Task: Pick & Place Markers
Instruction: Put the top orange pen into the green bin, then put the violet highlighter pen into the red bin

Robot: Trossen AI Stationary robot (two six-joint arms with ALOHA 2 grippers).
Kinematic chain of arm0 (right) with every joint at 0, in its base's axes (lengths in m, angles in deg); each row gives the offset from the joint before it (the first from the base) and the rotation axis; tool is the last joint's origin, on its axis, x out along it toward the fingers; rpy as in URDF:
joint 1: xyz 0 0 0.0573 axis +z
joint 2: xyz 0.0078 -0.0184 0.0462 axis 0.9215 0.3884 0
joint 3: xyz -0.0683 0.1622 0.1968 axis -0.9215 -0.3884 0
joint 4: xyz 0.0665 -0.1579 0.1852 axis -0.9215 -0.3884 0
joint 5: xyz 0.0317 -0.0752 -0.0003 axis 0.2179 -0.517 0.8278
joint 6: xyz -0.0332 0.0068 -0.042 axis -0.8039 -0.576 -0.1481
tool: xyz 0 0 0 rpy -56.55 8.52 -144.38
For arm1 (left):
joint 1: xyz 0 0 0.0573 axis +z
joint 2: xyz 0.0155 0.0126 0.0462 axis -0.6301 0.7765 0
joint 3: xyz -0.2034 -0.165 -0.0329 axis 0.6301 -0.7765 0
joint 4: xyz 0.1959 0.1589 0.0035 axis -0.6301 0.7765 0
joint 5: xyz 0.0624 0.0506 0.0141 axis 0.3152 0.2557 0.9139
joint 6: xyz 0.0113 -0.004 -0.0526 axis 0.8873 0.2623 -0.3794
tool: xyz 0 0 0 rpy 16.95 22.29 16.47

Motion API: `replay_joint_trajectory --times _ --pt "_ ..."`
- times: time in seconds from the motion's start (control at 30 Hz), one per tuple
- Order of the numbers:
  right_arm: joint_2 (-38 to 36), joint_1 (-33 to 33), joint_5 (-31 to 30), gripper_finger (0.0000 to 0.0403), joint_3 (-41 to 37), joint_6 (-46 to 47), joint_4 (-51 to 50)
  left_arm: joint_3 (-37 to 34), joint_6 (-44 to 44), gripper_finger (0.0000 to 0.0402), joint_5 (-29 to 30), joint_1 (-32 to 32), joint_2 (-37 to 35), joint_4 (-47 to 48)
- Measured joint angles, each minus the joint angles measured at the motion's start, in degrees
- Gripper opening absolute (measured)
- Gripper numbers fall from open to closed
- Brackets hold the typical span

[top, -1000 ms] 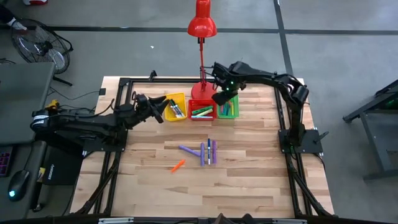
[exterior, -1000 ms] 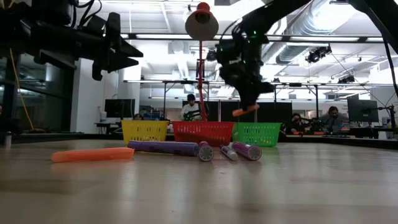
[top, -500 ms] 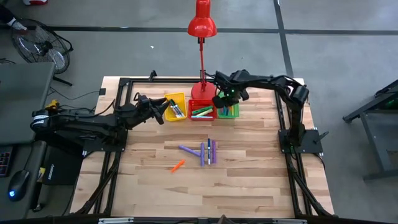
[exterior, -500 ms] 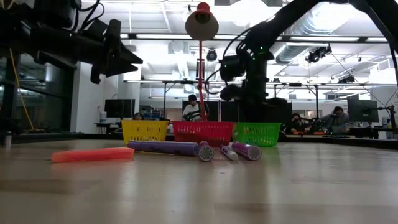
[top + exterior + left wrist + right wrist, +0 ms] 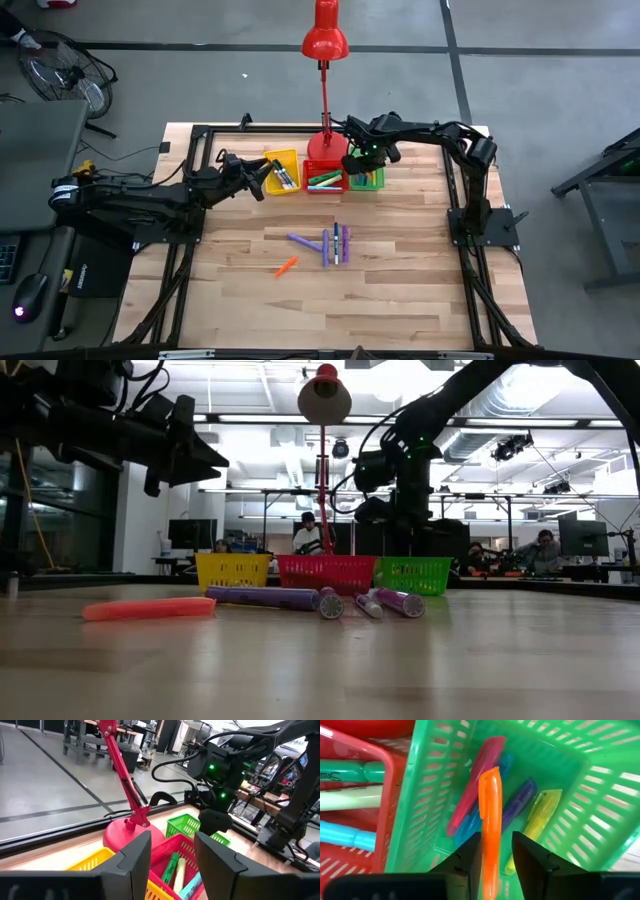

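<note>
1. Markers are split between the bare tabletop and the bins: an orange marker on the table [image 5: 286,266] and a cluster of purple markers [image 5: 330,243] lie nearest the front edge, well apart from both arms.
2. One orange marker [image 5: 491,827] stands loose between the fingers of the right gripper [image 5: 492,855], which is opening around its lower part; the marker's long axis runs straight out ahead of the fingers.
3. Directly beyond the tip of that marker lies the inside of the green bin [image 5: 572,765], so the marker is seen pointing down into it. Pink, blue, purple and yellow markers already rest on the bin floor, roughly parallel to the orange one.
4. The release is already under way; the orange marker appears to sit over the side of the bin nearer the red bin [image 5: 382,827], close to the shared wall, so a little drift that way could tip it across.
5. In the high view the right gripper [image 5: 365,160] is placed over the green bin [image 5: 368,179], far nearer than the left.
6. Farther off, the left gripper [image 5: 172,862] waits by the yellow bin [image 5: 280,172], its fingers spread and holding nothing.
</note>
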Motion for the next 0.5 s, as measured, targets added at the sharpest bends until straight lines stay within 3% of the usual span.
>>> replay_joint_trajectory --times 0.27,0.5 --pt "0.0 0.0 0.6 0.0132 0.0 -3.4 0.1 0.0 0.0 0.0147 -1.2 0.0 0.0 0.0" --pt "-4.2 -0.7 0.5 0.0139 0.0 -7.4 0.5 0.0 0.0 0.0147 -1.8 0.0 0.0 0.0"
